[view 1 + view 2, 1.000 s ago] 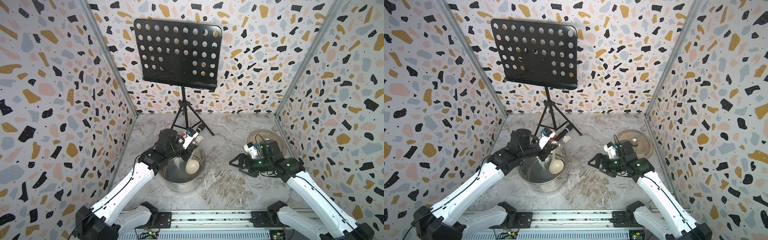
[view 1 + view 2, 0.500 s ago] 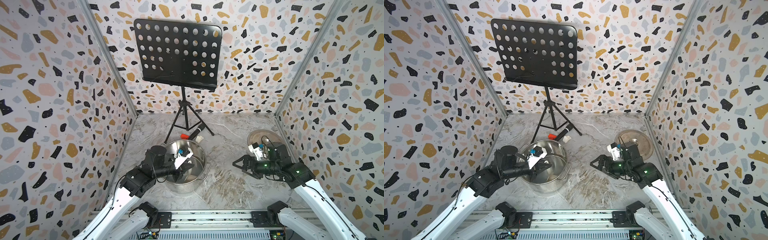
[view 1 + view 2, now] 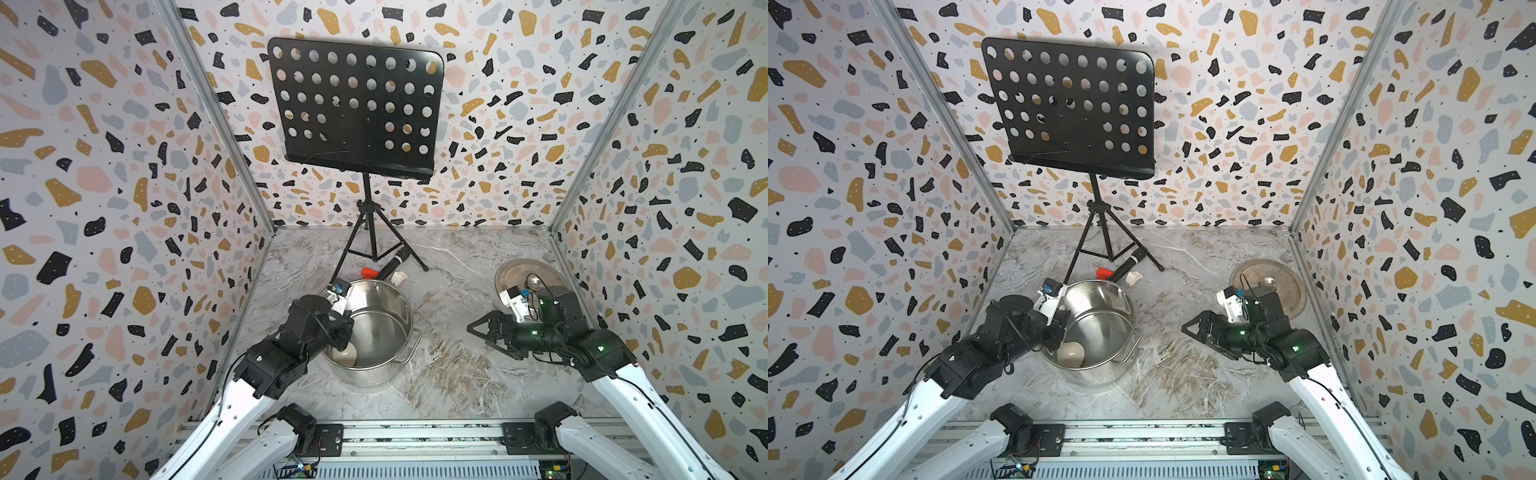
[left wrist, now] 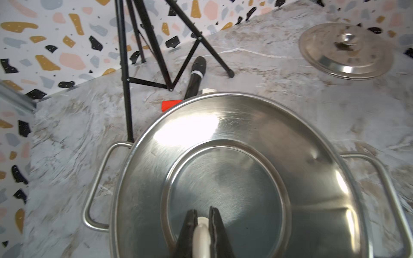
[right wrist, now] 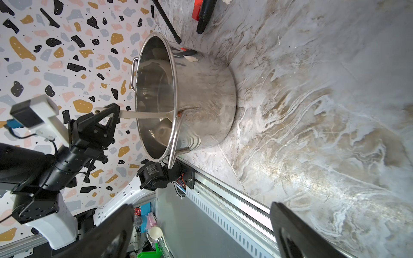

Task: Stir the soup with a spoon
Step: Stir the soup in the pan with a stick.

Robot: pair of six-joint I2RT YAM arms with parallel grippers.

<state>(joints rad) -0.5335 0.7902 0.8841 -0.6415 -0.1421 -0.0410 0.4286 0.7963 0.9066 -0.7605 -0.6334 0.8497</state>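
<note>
Left gripper (image 4: pixel 203 215) clamps the spoon (image 3: pixel 1070 351) near upright, bowl at seven o'clock inside the pot (image 3: pixel 1100 299); right gripper (image 3: pixel 1204 338) gapes wide, off at three.

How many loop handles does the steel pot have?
2. One handle faces the right arm; the other handle is on the opposite side of the pot, toward the left wall.

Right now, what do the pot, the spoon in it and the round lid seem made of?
The pot looks like polished stainless steel: it mirrors light and its surroundings. The spoon is probably plastic: cream-white, matte, no glare. The lid has the same shiny steel look.
</note>
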